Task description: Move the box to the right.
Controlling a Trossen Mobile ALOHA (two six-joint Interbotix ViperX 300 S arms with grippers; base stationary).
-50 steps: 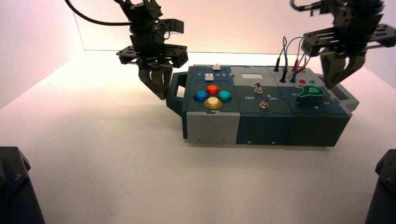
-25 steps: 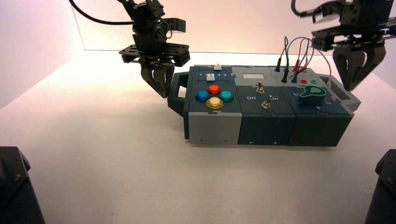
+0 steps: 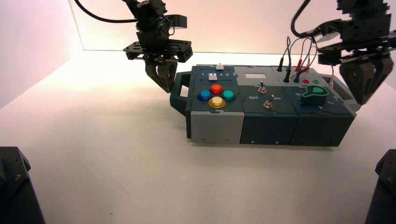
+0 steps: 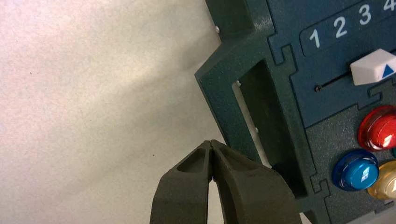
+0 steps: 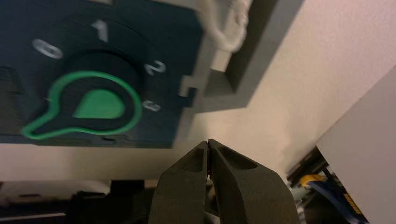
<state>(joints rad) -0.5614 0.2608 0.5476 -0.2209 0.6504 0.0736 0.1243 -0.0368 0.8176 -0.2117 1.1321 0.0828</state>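
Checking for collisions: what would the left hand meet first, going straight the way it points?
Probably the dark end handle on the box's left; depth between it and the left hand is unclear.

A pale tabletop [image 3: 107,163] stretches to a pinkish-white wall [image 3: 243,28].

Box [image 3: 268,107]: shifted slightly rightward, my left end effector [image 3: 165,81] having travelled right alongside. Right end effector [image 3: 364,91]: moved rightward, off the green knob's side.

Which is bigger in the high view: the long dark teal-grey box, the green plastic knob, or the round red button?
1. Long dark teal-grey box
2. Green plastic knob
3. Round red button
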